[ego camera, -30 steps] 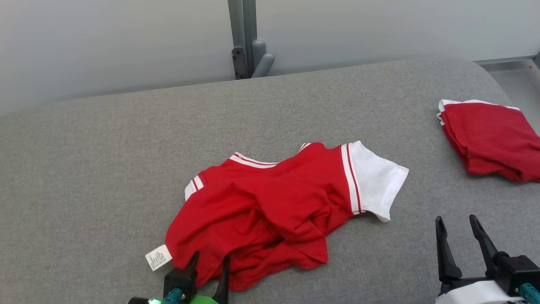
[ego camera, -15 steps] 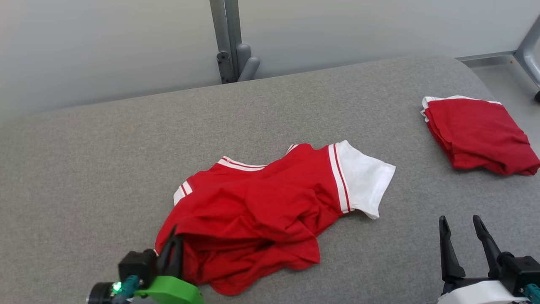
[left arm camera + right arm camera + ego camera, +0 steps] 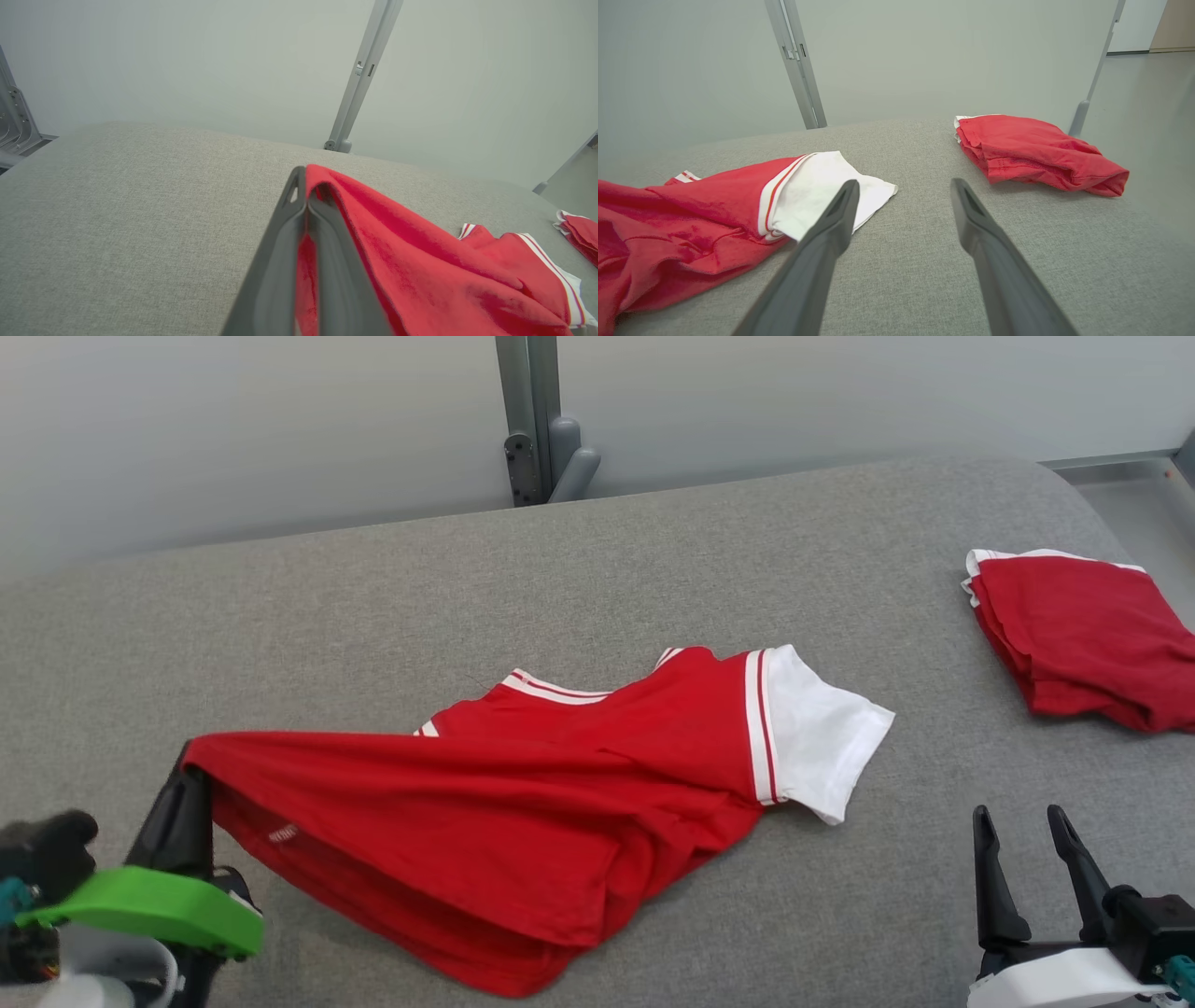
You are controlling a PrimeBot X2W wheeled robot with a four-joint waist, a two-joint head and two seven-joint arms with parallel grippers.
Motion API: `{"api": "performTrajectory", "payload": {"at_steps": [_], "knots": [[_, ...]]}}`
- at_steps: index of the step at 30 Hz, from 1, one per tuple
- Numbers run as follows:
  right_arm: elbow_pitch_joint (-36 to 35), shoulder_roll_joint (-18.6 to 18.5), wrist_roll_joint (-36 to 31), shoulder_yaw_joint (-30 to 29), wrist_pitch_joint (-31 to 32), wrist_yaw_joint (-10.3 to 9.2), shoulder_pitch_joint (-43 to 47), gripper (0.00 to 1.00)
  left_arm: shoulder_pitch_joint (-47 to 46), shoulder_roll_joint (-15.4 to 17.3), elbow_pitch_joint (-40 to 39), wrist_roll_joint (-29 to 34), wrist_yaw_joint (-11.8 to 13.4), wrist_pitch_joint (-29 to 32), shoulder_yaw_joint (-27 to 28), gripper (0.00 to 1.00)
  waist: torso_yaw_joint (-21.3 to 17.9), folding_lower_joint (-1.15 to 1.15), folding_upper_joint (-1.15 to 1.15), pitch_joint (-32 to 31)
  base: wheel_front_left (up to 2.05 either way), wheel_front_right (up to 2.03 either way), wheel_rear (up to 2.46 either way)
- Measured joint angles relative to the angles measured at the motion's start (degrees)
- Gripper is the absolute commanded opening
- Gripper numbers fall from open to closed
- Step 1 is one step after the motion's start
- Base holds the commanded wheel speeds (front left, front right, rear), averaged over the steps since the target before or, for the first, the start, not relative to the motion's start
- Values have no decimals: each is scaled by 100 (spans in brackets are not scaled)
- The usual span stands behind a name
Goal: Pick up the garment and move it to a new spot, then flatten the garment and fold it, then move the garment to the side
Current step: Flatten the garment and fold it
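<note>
At bench [image 3: 653, 569] left, left gripper [image 3: 304, 177], fingers clamped on red T-shirt [image 3: 523, 812] hem, is dragging it flatter; right gripper [image 3: 1017, 814] fingers apart.

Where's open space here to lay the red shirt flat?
The widest bare stretch of grey surface runs along the far edge, behind the red shirt. A narrower gap lies between its white sleeve and the folded red garment. The near right is crowded by the right gripper, the near left by the left gripper, jaws shut on the shirt.
</note>
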Motion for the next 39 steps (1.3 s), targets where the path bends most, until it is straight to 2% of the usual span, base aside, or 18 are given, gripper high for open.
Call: {"api": "performTrajectory", "payload": {"at_steps": [6, 8, 9, 10, 11, 12, 15, 19, 22, 26, 30, 32, 36, 39], "knots": [[25, 1, -49, 35, -1, 0, -123, 100, -948, 441, 992, -247, -798, 598, -52, 0, 75, 0, 0, 123, 0, 0, 0], [31, 1, -52, 46, -1, 0, -208, 100, -1248, 475, 1389, -310, -1037, 712, -88, 0, 67, 0, 0, 168, 0, 0, 0], [31, 0, -53, 57, -1, 0, -230, 100, -1377, 472, 1588, -332, -1160, 736, -123, 4, 54, 0, 0, 186, 0, 0, 0], [31, 0, -53, 64, -1, 0, -240, 100, -1485, 474, 1785, -325, -1257, 733, -160, 30, 35, 0, 0, 202, 0, 0, 0], [30, 2, -52, 71, -1, 0, -244, 100, -1573, 470, 2012, -292, -1295, 695, -174, 68, 14, 0, 0, 218, 0, 0, 0], [32, 0, -49, 68, -1, 0, -244, 100, -1647, 457, 2199, -252, -1299, 632, -186, 100, -9, 0, 0, 233, 0, 0, 0], [43, 1, -29, 67, -1, 0, -243, 100, -1732, 342, 2638, -252, -1301, 424, -148, 100, -90, 0, 0, 273, 0, 0, 0], [44, 0, 5, 5, -1, 0, -196, 100, -1591, 194, 2762, -327, -1190, 234, -54, 100, -136, 0, 0, 346, 0, 0, 0], [34, -1, 8, -31, 0, 0, -187, 100, -1189, 100, 2632, -417, -957, 20, 82, 100, -112, 0, 0, 387, 0, 0, 0], [16, -1, 2, -73, -1, 0, -211, 100, -628, -73, 2033, -318, -582, -461, 304, 100, -37, 0, 0, 420, 0, 0, 0], [-63, 0, -54, -118, -1, 0, -250, 100, -66, -488, 1205, 145, -345, -598, 482, 100, 67, 0, 0, 427, 0, 0, 0], [-101, -1, -77, -149, -1, 0, -249, 100, 169, -766, 790, 627, -282, -611, 578, 100, 130, 0, 0, 414, 0, 0, 0], [-159, -1, -114, -204, -1, 0, -233, 100, 673, -1393, 331, 1393, -364, -625, 700, 100, 245, 0, 0, 331, 0, 0, 0], [-165, 1, -135, -227, -1, 0, -164, 100, 1018, -1807, 275, 1833, -568, -625, 694, 100, 312, 0, 0, 220, 0, 0, 0]]}}
